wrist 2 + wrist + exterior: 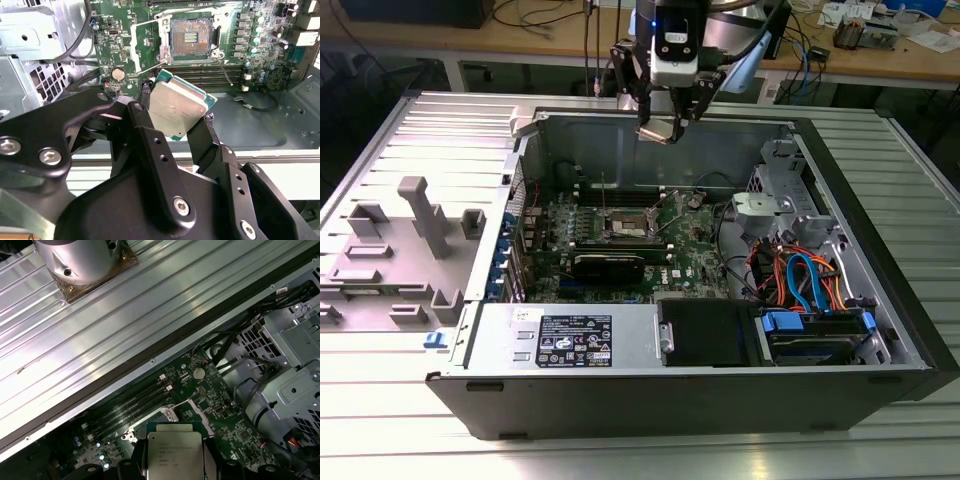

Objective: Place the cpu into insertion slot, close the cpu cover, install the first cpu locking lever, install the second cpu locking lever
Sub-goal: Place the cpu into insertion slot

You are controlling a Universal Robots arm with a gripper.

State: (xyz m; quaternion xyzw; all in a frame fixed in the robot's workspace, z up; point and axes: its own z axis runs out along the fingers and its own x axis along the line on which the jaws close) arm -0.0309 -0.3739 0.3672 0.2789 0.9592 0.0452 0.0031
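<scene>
Within the hand [174,114], a silver-topped square cpu [176,106].

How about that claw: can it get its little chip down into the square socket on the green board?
Probably yes: the claw grips the cpu above the open case, and the insertion slot has its dark centre uncovered, with nothing seen between them.

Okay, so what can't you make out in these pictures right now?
Exterior view: the square, silver-rimmed insertion slot is too small to show its contacts.
First wrist view: the small silver-grey square cpu hides most of that slot, and the picture edge cuts the cpu off.
Second wrist view: the black hand covers the cpu's gripped edges.
</scene>
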